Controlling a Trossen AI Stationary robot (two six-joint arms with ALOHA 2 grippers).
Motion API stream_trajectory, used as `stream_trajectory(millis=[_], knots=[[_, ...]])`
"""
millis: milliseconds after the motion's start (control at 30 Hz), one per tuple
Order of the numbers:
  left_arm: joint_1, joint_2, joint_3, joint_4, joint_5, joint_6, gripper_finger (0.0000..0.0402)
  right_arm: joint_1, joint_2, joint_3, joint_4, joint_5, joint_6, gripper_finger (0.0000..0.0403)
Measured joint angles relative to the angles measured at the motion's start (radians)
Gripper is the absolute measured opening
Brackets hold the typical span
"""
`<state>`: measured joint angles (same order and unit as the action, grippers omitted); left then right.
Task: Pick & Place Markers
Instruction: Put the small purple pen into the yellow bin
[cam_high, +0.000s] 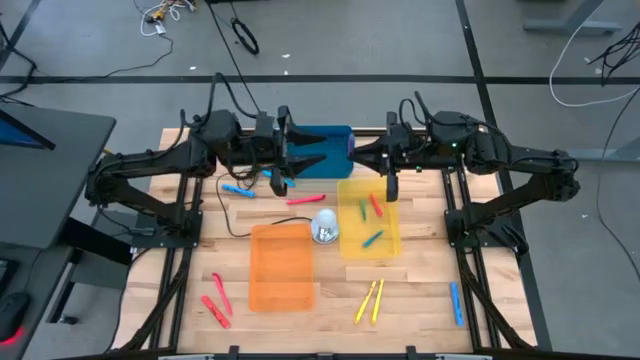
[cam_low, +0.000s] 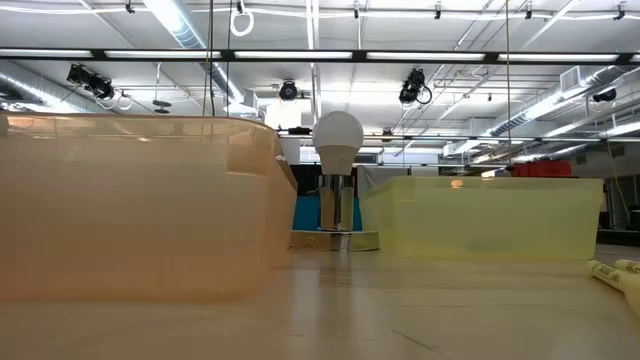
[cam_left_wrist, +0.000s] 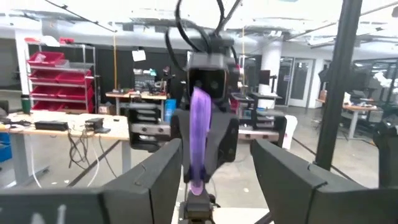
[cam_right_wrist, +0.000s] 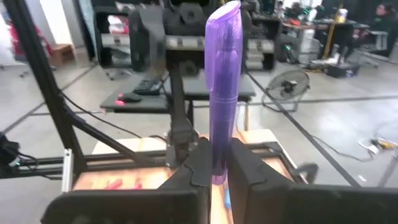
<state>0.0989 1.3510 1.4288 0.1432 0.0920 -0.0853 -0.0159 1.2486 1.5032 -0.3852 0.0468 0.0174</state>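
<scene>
Purple marker, translucent violet, between dark fingers of the right gripper. Trays: orange tray, yellow tray holding red marker and green marker, blue tray. On pale striped wood table: two yellow markers, light blue marker, red markers; white bulb on chrome base.

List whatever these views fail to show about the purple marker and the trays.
- Purple marker: too small in the high view, lost among the arms; its lower end sits hidden between the right end effector fingers.
- Blue tray: contents covered by the left end effector.
- Orange tray: contents hidden behind its cloudy wall in the low view.
</scene>
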Motion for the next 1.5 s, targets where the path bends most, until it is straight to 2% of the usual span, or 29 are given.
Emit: stream_trajectory(millis=[267, 533, 667, 900, 1000, 1133, 1367, 1500], knots=[[0.016, -0.012, 0.000, -0.056, -0.001, -0.030, 0.0202, 0.055, -0.046, 0.000, -0.094, 0.137, 0.005, 0.0018], [0.022, -0.012, 0.000, -0.123, 0.000, -0.034, 0.0202, 0.147, -0.085, 0.000, -0.195, 0.312, 0.115, 0.0017], [0.023, -0.012, 0.000, -0.120, -0.018, -0.033, 0.0202, 0.204, -0.105, 0.000, -0.226, 0.400, 0.121, 0.0017], [0.023, -0.012, 0.000, -0.119, -0.051, -0.033, 0.0202, 0.253, -0.142, 0.000, -0.278, 0.468, 0.174, 0.0017], [0.023, -0.012, 0.000, -0.114, -0.056, -0.031, 0.0202, 0.258, -0.149, 0.000, -0.297, 0.471, 0.261, 0.0017], [0.023, -0.012, 0.000, -0.109, -0.079, -0.035, 0.0202, 0.258, -0.146, 0.000, -0.348, 0.470, 0.460, 0.0017], [0.023, -0.012, 0.000, -0.110, -0.080, -0.116, 0.0202, 0.230, -0.111, 0.000, -0.516, 0.493, 0.802, 0.0015], [0.023, -0.012, 0.000, -0.111, -0.064, -0.113, 0.0202, 0.198, -0.080, 0.000, -0.608, 0.461, 0.987, 0.0015]])
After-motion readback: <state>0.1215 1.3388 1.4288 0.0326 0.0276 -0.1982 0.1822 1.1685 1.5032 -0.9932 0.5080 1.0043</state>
